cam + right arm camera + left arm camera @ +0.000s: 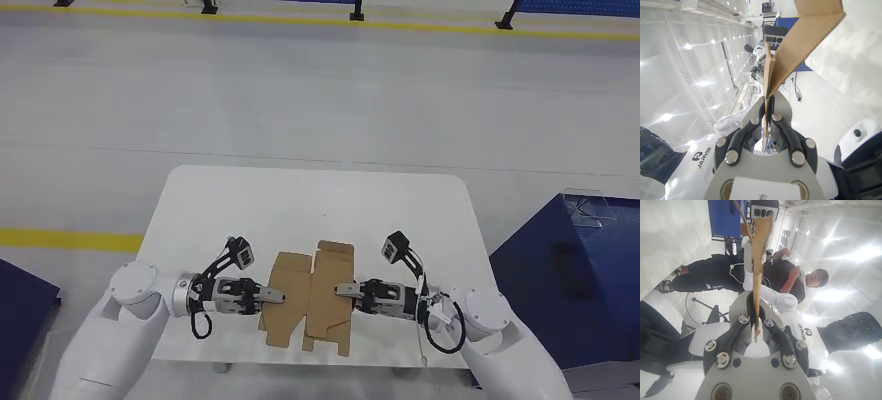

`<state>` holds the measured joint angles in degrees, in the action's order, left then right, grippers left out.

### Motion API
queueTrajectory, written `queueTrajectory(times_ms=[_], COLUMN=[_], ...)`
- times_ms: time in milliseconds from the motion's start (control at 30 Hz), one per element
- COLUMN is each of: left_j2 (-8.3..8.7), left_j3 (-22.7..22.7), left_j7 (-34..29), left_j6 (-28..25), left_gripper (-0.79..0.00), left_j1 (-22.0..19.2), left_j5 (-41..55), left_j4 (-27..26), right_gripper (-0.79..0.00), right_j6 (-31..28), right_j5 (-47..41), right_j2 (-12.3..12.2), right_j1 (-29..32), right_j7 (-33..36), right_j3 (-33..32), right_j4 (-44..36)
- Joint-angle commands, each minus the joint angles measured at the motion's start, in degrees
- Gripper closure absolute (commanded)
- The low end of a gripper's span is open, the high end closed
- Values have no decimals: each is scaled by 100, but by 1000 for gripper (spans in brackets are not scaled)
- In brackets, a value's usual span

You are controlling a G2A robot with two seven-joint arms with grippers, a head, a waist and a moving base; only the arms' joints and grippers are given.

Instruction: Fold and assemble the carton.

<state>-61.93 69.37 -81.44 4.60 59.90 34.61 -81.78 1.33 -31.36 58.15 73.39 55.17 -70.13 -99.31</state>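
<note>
A flat brown carton (310, 298) is held over the near part of the white table (300, 205), between my two arms. My left gripper (276, 296) is shut on the carton's left edge. My right gripper (342, 290) is shut on its right edge. In the left wrist view the carton (758, 262) shows edge-on, a thin brown sheet pinched in the left gripper (754, 305). In the right wrist view the right gripper (768, 100) clamps the carton (797, 43), whose panels spread apart a little beyond the jaws.
The table's far half lies bare beyond the carton. A dark blue bin (575, 265) stands off the table's right side, and another blue object (20, 300) sits by the left. The table's near edge runs just under the carton.
</note>
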Motion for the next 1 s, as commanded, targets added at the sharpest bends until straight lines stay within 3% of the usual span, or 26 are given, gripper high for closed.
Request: queueTrajectory(times_ms=[0,300,800,867,967], left_j2=[2,50,50,50,110], left_j3=[-11,120,120,120,216], left_j7=[65,273,273,273,348], left_j6=[-29,-500,-500,-500,-1062], left_gripper=[0,0,0,0,0], left_j1=[-9,64,64,64,270], left_j5=[-7,-221,-221,-221,-838], left_j4=[4,-112,-112,-112,-479], right_gripper=[-785,-785,-785,-785,-785], right_j6=[-101,-321,-321,173,419], right_j5=[20,-245,-245,-533,-699], right_j2=[4,16,16,32,65], right_j1=[-17,-20,-20,-3,-182], right_j7=[-24,-187,-187,-256,-698], right_j3=[-16,-168,-168,-90,-129], right_j4=[42,178,178,299,565])
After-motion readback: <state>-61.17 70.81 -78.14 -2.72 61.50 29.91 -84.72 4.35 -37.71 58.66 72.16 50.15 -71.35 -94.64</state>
